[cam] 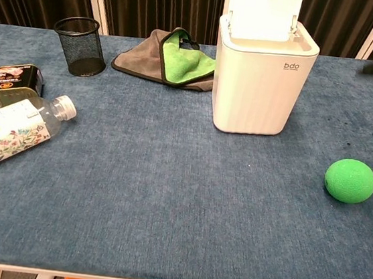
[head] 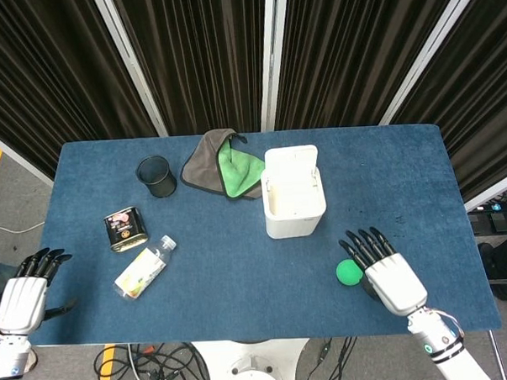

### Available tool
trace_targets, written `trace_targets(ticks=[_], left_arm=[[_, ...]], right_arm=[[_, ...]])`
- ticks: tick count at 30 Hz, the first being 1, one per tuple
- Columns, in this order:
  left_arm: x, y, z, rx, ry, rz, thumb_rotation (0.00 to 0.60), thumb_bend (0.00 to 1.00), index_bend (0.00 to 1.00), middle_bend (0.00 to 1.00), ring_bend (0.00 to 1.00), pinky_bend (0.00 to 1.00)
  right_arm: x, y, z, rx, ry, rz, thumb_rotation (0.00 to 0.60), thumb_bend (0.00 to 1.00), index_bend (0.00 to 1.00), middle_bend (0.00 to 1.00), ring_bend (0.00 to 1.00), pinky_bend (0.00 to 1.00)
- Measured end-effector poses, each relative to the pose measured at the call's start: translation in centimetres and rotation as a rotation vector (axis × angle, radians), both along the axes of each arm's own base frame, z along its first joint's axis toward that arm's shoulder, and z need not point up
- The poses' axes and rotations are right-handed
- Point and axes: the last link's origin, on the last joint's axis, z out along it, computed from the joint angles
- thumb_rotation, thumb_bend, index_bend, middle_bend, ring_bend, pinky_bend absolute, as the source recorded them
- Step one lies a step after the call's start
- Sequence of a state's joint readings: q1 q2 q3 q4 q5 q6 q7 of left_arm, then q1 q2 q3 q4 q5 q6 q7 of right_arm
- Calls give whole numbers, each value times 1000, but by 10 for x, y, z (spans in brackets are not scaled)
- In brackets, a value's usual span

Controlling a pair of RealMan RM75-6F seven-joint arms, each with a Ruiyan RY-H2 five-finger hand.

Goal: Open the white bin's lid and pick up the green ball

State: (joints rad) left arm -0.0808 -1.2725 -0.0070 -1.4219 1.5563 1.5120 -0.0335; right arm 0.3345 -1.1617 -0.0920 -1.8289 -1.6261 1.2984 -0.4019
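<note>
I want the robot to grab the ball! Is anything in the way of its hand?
No. The right hand is just beside the green ball, with nothing between them.

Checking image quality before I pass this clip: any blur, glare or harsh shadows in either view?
Head view: even light, sharp, soft shadows only; right hand crisp beside the green ball. Chest view: table and white bin sharp, no glare; only a dark blurred smear at the right edge near the top, too smeared to identify.
</note>
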Motion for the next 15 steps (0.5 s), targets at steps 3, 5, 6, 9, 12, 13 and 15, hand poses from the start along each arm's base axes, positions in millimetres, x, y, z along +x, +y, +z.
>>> trace_targets(ticks=[3,5,6,9,12,13,15], left_arm=[[-2,0,0,1,-4,8,600,56,244,176,100,172],[-3,0,0,2,-6,9,600,56,245,176,100,171],[-3,0,0,2,-7,9,600,56,245,176,100,166],[-3,0,0,14,-13,2,600,59,245,176,100,142],[-3,0,1,33,-23,-5,600,60,245,181,99,132],[-4,0,1,36,-24,-5,600,60,245,182,100,132],[-5,-1,2,37,-24,-3,600,60,245,182,100,132]], right_arm=[[-12,4,-9,60,21,-62,600,302,0,31,0,0],[-19,5,-15,93,35,-90,600,313,0,32,0,0],[-22,6,-20,113,44,-104,600,317,0,33,0,2],[-25,6,-35,151,59,-121,600,327,0,42,0,48],[-25,5,-50,173,69,-137,600,342,0,56,0,107],[-25,4,-53,176,70,-139,600,348,0,65,0,138],[-23,0,-59,172,76,-137,600,367,0,85,3,214]])
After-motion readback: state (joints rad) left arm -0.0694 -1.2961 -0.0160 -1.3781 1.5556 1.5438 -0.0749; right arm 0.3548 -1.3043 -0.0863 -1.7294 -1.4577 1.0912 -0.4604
